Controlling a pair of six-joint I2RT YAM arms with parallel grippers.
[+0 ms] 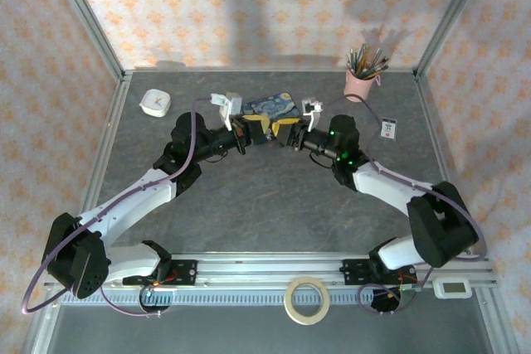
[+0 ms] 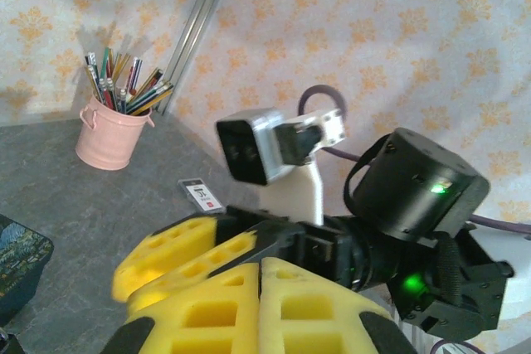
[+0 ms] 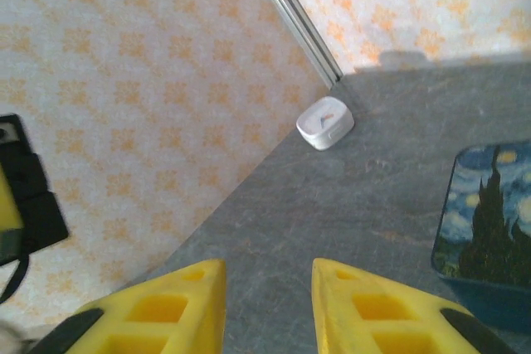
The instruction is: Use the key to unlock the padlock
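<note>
The left gripper (image 2: 260,275) is clenched, its yellow fingers pressed flat together. Whether anything is pinched between them cannot be told. The right gripper (image 3: 267,275) faces it nearly tip to tip, released, with its fingers parted and the grey table (image 1: 274,205) visible through the gap. A blue painted box (image 1: 270,108) sits just beyond both sets of fingertips. Where the padlock is cannot be made out.

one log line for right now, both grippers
left gripper: shut | right gripper: open | position: facing each other near blue box
</note>
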